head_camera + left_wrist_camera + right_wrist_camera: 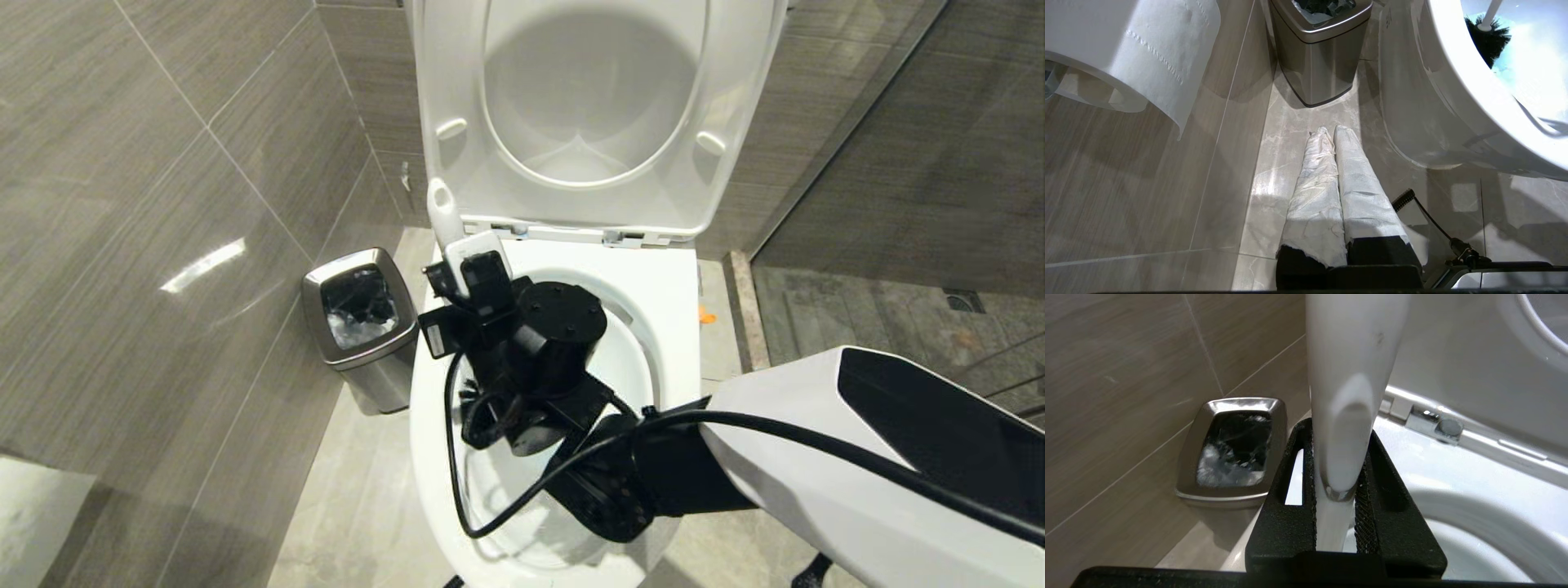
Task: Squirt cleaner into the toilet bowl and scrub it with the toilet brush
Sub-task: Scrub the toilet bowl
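Blue cleaner (1502, 67) is already tinting the toilet bowl (678, 302); the right gripper (1337, 486) is squeezing the toilet brush (1349, 375), scrubbing at nine o'clock.

**Operator:** What's your count around the robot?

**Observer:** You have one toilet bowl (669, 286), with one seat and one lid, both raised against the wall. One toilet brush (1347, 396) stands in it: one white handle and one black bristle head (1488, 38). You can see one tint of turquoise cleaner (1506, 67) beside that head.

**Operator:** And off to the side?

**Observer:** One steel bin (363, 327) on the floor, and one roll of toilet paper (1131, 53) on the wall. One floor drain (963, 300) sits past the glass.

**Operator:** Grippers?

**Observer:** You have two: the right gripper (1339, 473) and the left gripper (1333, 141), each with two fingers. The left pair is wrapped in white.
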Controlling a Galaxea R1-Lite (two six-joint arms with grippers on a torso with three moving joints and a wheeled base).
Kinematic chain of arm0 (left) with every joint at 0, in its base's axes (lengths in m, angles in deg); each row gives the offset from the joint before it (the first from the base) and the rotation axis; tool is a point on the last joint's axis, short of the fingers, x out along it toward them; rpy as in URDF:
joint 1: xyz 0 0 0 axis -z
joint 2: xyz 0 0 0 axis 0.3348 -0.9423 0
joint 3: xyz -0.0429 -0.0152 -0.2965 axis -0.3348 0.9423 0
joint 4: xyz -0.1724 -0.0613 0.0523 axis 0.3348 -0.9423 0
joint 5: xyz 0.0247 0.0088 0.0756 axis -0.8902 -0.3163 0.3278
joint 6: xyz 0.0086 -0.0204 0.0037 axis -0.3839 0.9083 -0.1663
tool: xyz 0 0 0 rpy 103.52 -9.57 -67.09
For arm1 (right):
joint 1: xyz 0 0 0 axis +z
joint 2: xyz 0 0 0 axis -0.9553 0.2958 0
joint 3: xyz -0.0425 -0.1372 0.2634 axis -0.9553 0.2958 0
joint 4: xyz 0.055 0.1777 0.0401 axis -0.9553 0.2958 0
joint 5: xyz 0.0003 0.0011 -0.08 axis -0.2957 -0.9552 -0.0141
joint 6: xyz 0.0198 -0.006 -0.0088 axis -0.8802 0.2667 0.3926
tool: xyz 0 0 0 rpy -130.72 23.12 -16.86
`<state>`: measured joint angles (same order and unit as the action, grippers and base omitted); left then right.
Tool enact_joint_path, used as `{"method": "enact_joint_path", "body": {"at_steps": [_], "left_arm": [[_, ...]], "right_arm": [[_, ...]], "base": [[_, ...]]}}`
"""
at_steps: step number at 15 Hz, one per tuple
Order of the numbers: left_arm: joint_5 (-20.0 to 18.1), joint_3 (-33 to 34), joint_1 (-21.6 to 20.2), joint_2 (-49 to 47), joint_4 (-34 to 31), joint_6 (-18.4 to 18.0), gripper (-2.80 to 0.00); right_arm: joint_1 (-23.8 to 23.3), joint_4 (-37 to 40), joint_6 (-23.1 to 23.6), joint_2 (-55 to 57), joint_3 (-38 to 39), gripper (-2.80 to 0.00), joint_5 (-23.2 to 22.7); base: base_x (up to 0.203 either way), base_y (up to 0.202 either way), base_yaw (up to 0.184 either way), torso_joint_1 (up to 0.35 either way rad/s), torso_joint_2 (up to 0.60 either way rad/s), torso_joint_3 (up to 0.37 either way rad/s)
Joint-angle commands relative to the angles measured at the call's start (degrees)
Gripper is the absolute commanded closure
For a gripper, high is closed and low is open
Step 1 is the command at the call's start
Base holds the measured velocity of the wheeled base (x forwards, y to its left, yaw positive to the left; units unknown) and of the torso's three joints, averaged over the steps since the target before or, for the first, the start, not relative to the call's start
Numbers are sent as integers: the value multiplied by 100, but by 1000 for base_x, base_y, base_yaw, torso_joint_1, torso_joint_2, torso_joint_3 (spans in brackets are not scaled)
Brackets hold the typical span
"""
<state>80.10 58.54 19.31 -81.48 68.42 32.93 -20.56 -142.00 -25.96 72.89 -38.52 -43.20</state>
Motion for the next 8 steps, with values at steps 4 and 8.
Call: {"method": "enact_joint_path", "body": {"at_steps": [4, 8], "left_arm": [[2, 0, -2, 3, 0, 1, 0], [2, 0, -2, 3, 0, 1, 0]], "right_arm": [[-725, 188, 335, 503, -775, 0, -74], [-1183, 166, 428, 312, -789, 0, -135]], "base": [[0, 0, 0, 0, 0, 0], [0, 0, 0, 0, 0, 0]]}}
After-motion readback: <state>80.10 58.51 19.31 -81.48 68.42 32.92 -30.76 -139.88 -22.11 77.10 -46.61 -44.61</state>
